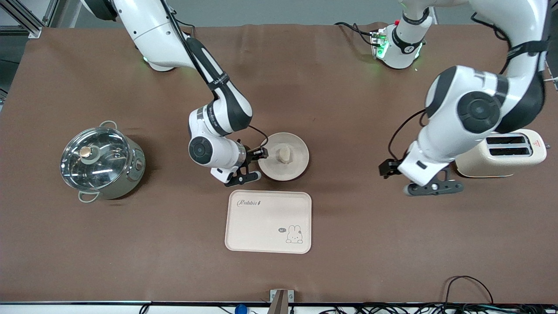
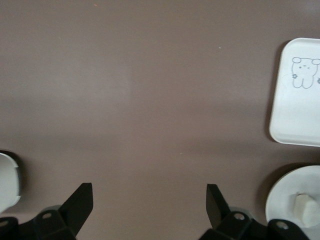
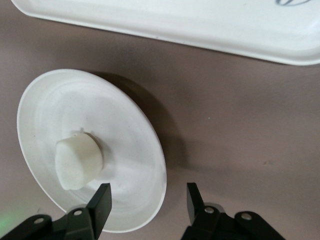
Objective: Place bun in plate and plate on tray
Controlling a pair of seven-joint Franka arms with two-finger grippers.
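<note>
The tray (image 1: 268, 221) is lying empty, nearer the front camera than the plate (image 1: 293, 168), which is carrying the bun (image 1: 284, 153). The right gripper (image 3: 148, 202) is straddling the plate's rim, fingers spread — a shallow pinch could tilt the plate and roll the bun off. The left gripper (image 2: 149, 202) is waiting, spread, beside the toaster (image 1: 505, 153).

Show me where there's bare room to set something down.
The tray is bare, and so is the cloth between the tray and the toaster, under the open left pincer. It is crowded by the plate holding the bun, where the open right pincer straddles its rim.
</note>
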